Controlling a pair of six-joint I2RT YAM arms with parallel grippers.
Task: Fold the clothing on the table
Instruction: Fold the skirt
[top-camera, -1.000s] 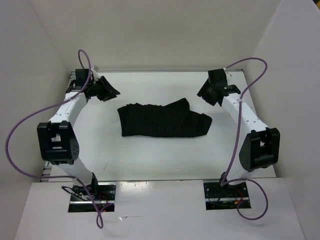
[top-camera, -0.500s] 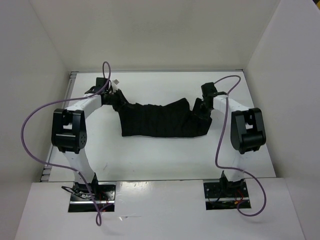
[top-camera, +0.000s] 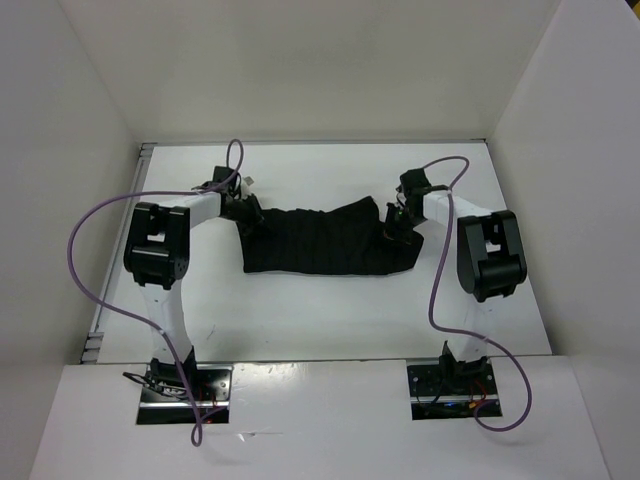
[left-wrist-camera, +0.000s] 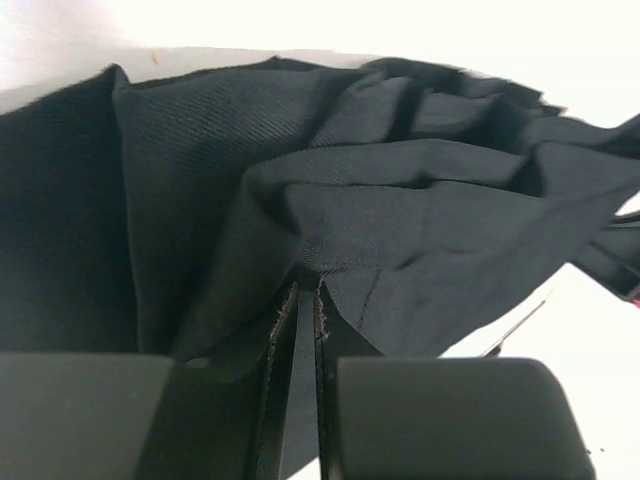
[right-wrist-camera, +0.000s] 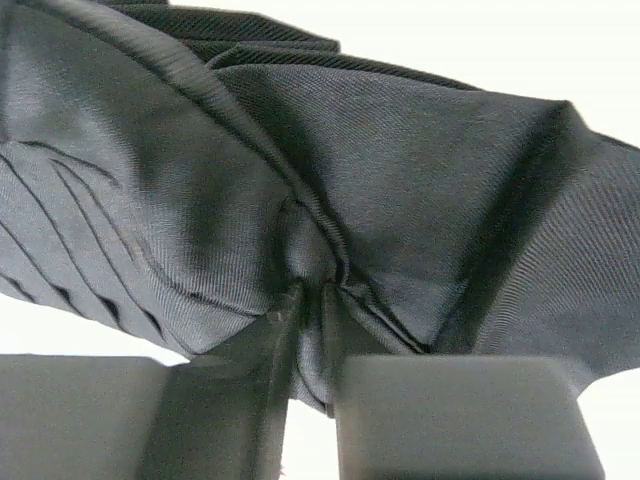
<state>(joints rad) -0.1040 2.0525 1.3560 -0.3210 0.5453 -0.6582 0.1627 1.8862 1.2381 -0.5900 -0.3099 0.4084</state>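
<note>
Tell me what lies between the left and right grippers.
Only the clothing spans that stretch in the top view, the left gripper pinching one end, the right gripper the other.

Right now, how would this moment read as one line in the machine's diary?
left pincer: shut on clothing, far left corner | right pincer: shut on clothing, right end | clothing: spread on table, not yet folded

The table is lit brightly and evenly, and only faint shadows are cast. In the 2 wrist views the background is blown out to white, and the nearest edges are blurred.
</note>
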